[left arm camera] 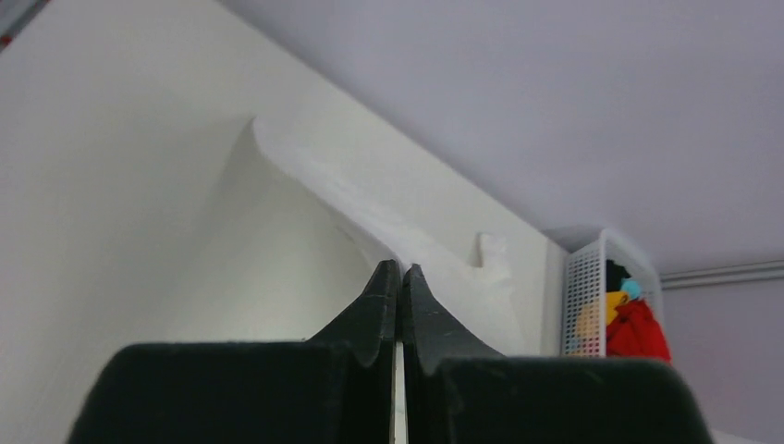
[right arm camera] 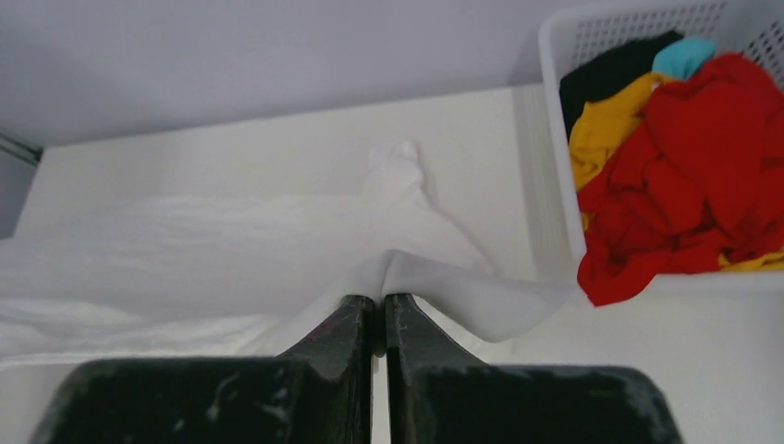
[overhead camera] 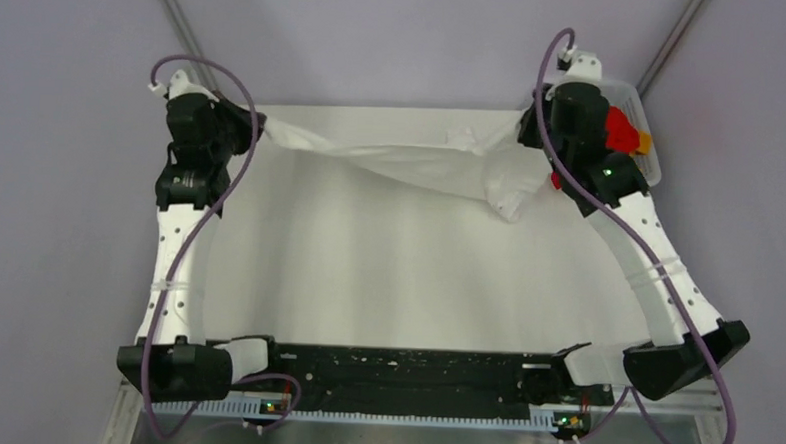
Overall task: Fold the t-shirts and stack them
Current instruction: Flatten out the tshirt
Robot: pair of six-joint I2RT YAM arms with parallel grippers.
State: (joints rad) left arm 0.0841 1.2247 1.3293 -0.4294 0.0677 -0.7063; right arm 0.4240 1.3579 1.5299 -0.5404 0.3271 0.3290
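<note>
The white t-shirt (overhead camera: pixel 412 163) hangs stretched between my two grippers across the far part of the table. My left gripper (overhead camera: pixel 256 126) is shut on its left end; in the left wrist view (left arm camera: pixel 400 268) the cloth (left arm camera: pixel 305 222) runs out from between the closed fingers. My right gripper (overhead camera: pixel 526 128) is shut on its right end; in the right wrist view (right arm camera: pixel 379 298) a fold of white cloth (right arm camera: pixel 231 250) is pinched at the fingertips. Red (right arm camera: pixel 712 157), yellow-orange (right arm camera: pixel 606 129), black (right arm camera: pixel 610 69) and light blue (right arm camera: pixel 684 55) t-shirts lie bunched in the basket.
A white mesh basket (overhead camera: pixel 651 143) stands at the table's far right corner, right of my right arm; it also shows in the left wrist view (left arm camera: pixel 582 296) and the right wrist view (right arm camera: pixel 545 185). The white table (overhead camera: pixel 397 272) lies under the hanging shirt.
</note>
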